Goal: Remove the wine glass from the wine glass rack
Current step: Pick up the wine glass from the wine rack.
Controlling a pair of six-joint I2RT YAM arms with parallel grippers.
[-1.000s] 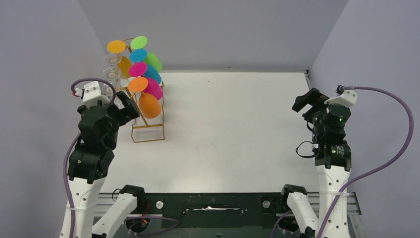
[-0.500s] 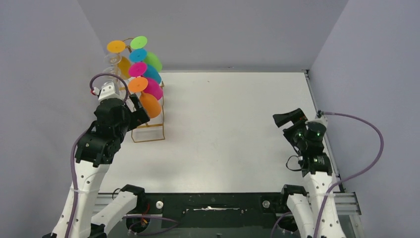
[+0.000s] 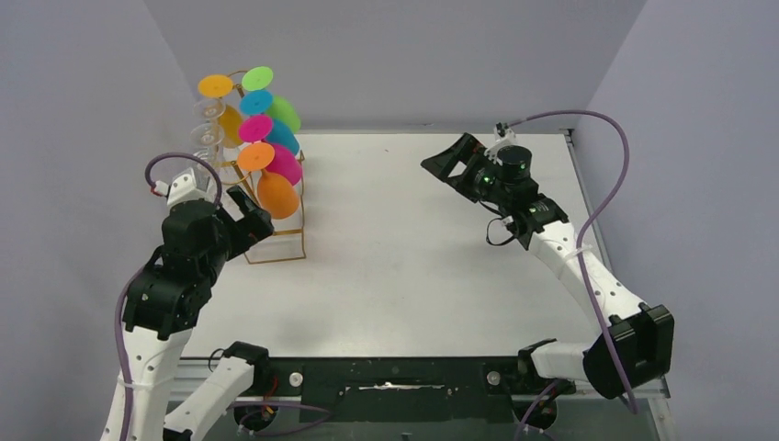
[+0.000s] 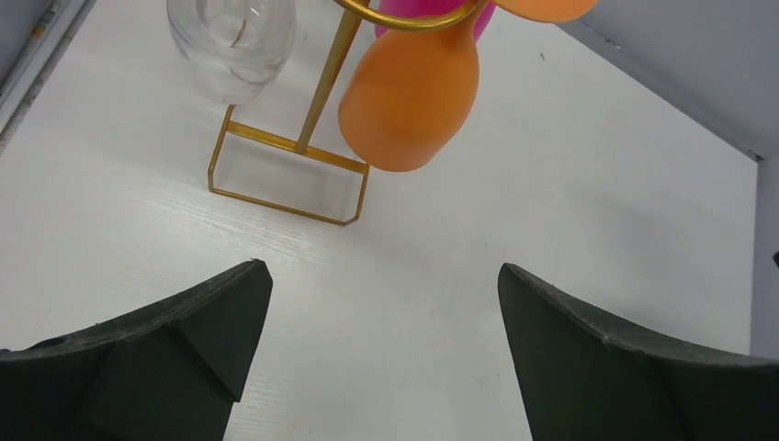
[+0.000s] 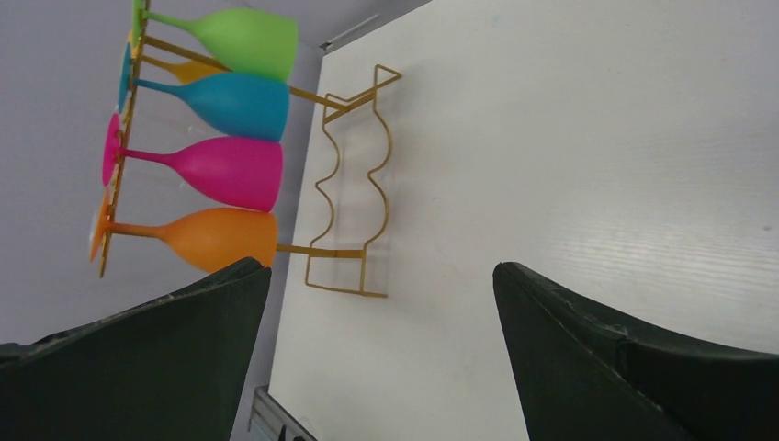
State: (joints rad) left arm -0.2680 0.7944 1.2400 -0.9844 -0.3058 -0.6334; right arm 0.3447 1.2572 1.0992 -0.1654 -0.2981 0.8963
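Note:
The gold wire wine glass rack [image 3: 274, 248] stands at the table's far left, with several wine glasses hanging from it bowl-down. On the side facing the table hang orange [image 3: 276, 195], pink [image 3: 285, 165], blue [image 3: 283, 138] and green [image 3: 285, 113] glasses. Yellow and clear ones hang behind them. My left gripper [image 3: 253, 216] is open beside the rack's near end, holding nothing. In the left wrist view the orange glass [image 4: 409, 92] and a clear glass [image 4: 231, 41] hang ahead of my open left gripper [image 4: 380, 266]. My right gripper [image 3: 450, 158] is open at mid-table, facing the rack [image 5: 354, 184].
Grey walls close in the table on the left, back and right; the rack stands close to the left wall. A purple cable [image 3: 606, 165] loops above the right arm. A black rail [image 3: 395, 377] runs along the near edge.
My right arm has swung from the right edge up to the far middle and turned toward the rack. My left arm has shifted a little near the rack's front. Both grippers stay open.

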